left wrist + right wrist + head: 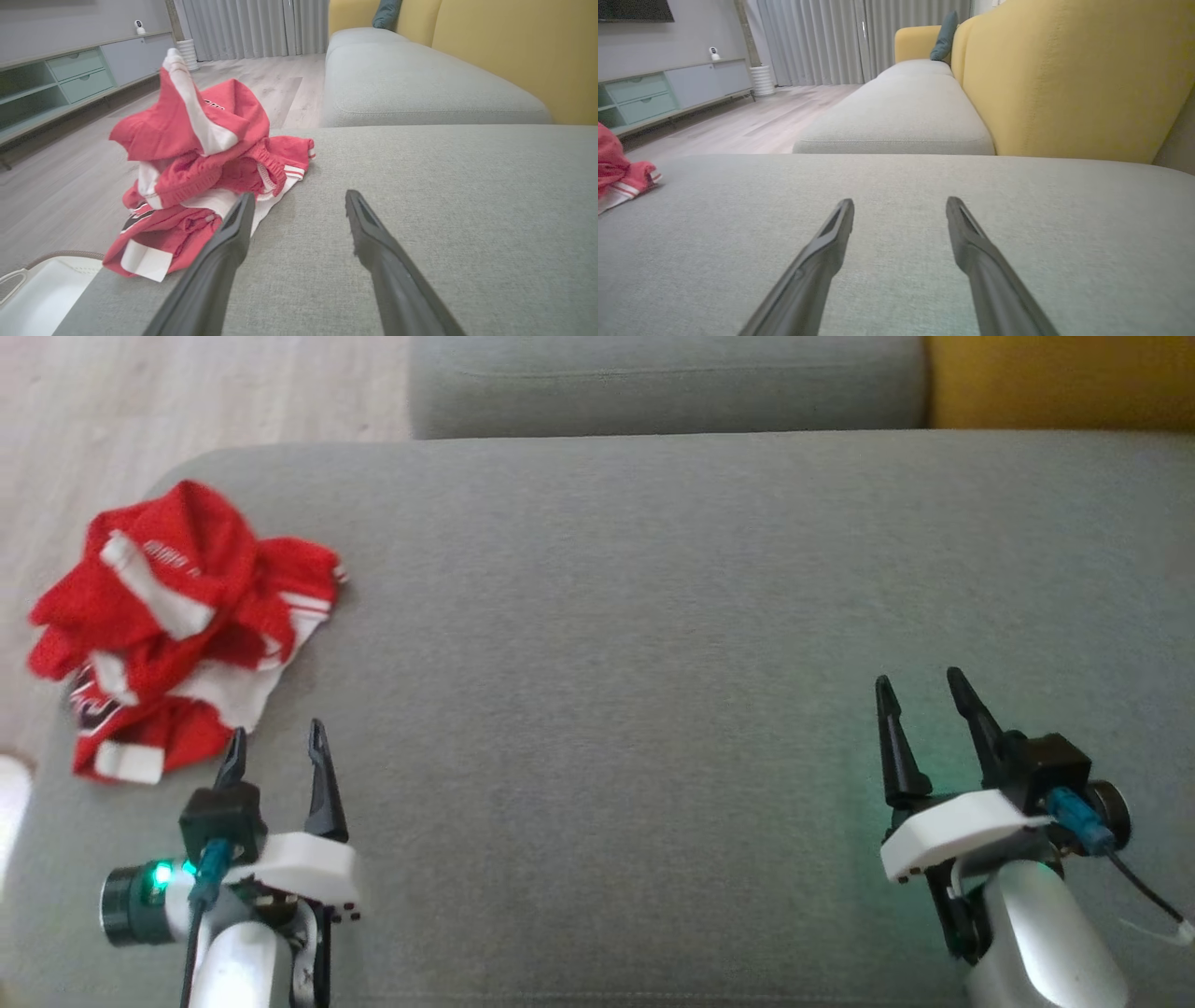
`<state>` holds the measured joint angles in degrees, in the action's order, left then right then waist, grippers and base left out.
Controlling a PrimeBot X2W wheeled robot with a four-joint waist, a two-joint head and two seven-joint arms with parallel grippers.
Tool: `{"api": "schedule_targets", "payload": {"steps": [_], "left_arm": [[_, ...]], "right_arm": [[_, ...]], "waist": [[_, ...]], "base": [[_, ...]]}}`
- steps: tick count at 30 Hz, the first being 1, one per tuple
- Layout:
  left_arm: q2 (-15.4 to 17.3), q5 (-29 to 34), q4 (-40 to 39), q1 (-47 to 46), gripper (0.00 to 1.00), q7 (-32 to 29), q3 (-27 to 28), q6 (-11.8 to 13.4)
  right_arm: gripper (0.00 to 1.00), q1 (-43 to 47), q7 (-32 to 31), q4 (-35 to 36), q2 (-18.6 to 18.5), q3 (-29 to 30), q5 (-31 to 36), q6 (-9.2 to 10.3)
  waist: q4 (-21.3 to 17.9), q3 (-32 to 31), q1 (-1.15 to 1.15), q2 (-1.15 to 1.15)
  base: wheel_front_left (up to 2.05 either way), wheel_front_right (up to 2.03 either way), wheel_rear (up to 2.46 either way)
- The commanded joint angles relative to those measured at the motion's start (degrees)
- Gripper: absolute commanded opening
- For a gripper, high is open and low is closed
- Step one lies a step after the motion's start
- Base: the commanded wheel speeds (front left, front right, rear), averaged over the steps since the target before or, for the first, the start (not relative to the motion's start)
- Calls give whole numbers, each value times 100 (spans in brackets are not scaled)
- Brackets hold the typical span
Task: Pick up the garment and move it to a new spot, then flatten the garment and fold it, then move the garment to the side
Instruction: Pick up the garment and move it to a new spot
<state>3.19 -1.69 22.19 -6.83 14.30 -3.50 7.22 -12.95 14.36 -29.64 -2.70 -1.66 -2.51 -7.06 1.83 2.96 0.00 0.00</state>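
The grey cushion [653, 663] lies under both grippers and runs ahead of them, bare across most of its top. I judge that none of the task is done. The garment [177, 625] is a crumpled red and white heap. It sits just ahead of the left gripper [277, 728] and to its left, at the cushion's corner, and one edge seems to hang over the side. That gripper's left fingertip lines up with the nearest hem in view, though I cannot tell whether it touches. From the right gripper [918, 677] the heap is well apart, far off to its left.

Both grippers have their jaws spread wide and hold nothing. They hover well above the cushion with fingers pointing forward.

Everything is left to do: lifting the garment, carrying it to a new spot, flattening it, folding it and moving it to the side. The bare stretch between the two grippers looks a likely place to lay it.

Counted: one cushion under the work, a second one beyond it, one garment, two grippers and four fingers.
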Motion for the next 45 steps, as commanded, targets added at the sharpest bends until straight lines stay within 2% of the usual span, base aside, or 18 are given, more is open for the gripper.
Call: {"api": "schedule_targets", "payload": {"steps": [1,7,19,25,33,38,45], "left_arm": [[46,-26,-175,-270,100,70,163,-1],[24,-42,-205,-305,100,70,154,-39],[24,-83,-202,-222,100,70,396,-33],[22,-146,-110,-146,100,70,590,-44],[6,-310,-138,-177,100,70,850,-143],[-11,-504,16,-460,100,70,990,-412],[17,-509,317,-1320,100,70,1191,-790]], "right_arm": [[100,-308,63,159,-18,-188,-59,-43],[100,-351,63,97,-18,-524,-181,-43],[100,-417,63,24,-18,-749,-278,-43],[100,-464,63,-4,-18,-828,-292,-43],[100,-610,63,-12,-18,-981,-248,-43],[100,-770,63,33,-23,-1088,-99,-43],[100,-1027,63,191,-183,-1266,-20,-43]], "waist": [[255,6,0,0],[855,12,0,0],[2235,85,0,0],[2676,125,0,0],[2692,333,0,0],[2487,643,0,0],[2097,1199,0,0]], "base": [[0,0,0],[0,0,0],[0,0,0],[0,0,0],[0,0,0],[0,0,0],[0,0,0]]}}
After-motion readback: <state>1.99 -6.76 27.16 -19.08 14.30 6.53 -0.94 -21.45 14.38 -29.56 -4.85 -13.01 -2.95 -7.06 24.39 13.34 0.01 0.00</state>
